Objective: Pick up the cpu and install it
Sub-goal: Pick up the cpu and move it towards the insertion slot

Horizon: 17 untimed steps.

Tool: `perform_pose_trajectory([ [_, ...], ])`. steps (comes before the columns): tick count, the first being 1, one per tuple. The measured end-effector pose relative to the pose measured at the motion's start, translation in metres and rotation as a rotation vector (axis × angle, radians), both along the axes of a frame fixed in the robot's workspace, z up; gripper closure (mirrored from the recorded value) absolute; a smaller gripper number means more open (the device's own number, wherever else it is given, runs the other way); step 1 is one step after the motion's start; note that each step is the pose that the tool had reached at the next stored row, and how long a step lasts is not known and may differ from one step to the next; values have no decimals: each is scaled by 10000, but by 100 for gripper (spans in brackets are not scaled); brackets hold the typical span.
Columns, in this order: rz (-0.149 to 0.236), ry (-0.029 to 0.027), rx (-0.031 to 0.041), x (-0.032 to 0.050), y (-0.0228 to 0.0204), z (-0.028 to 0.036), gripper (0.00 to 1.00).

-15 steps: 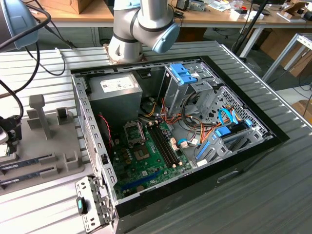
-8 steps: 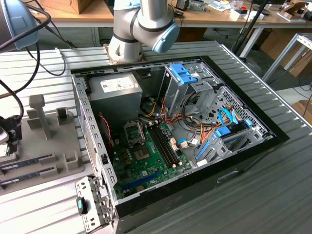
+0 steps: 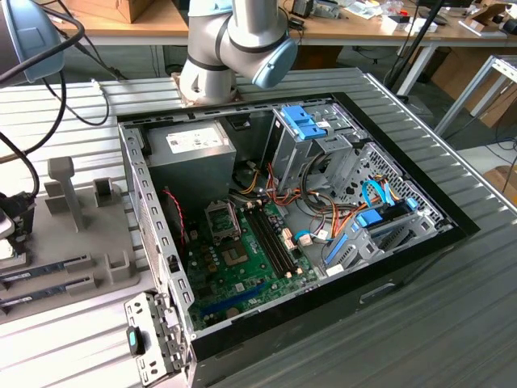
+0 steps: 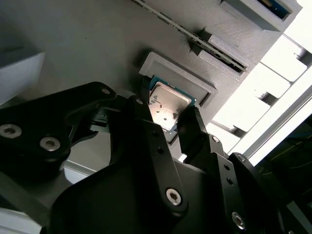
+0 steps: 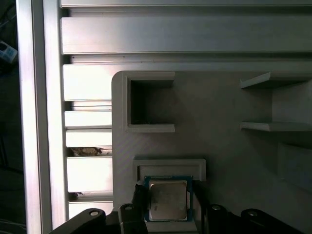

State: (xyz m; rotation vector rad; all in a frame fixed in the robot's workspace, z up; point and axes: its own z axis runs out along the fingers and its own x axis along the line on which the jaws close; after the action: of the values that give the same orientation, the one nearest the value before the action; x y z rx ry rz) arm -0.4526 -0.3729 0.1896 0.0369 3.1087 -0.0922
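We see the gripper (image 5: 169,207) straddling the cpu (image 4: 168,103) in its tray pocket (image 5: 168,165); whether it's clamped, we cannot tell. Not lifted, not installed.

In the exterior view the computer case (image 3: 388,283) lay open on the worktop (image 3: 452,323) across the frame's middle and right, my arm's base (image 3: 214,81) behind it at upper centre. The power-supply box (image 3: 190,153) sat in the case's upper-left corner, the motherboard (image 3: 242,271) below it. The holder (image 3: 73,242) lay at the frame's left, beside the case. In both wrist views the cpu (image 4: 168,102) (image 5: 168,197) sat in the holder's recess, my claw (image 4: 168,117) (image 5: 168,207) directly over it.
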Motion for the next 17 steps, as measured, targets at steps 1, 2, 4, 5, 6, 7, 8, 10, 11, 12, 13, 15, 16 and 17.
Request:
perform_pose_trajectory([
  [1,0,0,0,0,0,0,53],
  [2,0,0,0,0,0,-1,53],
  [4,0,1,-1,0,0,-1,53],
  [5,0,0,0,0,0,-1,53],
  [6,0,0,0,0,0,-2,53],
  [7,0,-2,0,0,0,-3,53],
  [8,0,-1,0,0,0,-4,45],
  [10,0,-1,6,0,0,18,45],
  [11,0,-1,6,0,0,18,45],
  [12,0,-1,6,0,0,18,45],
  [13,0,-1,6,0,0,19,45],
  [15,0,-1,6,0,0,19,45],
  [16,0,-1,6,0,0,19,45],
  [17,0,-1,6,0,0,20,45],
])
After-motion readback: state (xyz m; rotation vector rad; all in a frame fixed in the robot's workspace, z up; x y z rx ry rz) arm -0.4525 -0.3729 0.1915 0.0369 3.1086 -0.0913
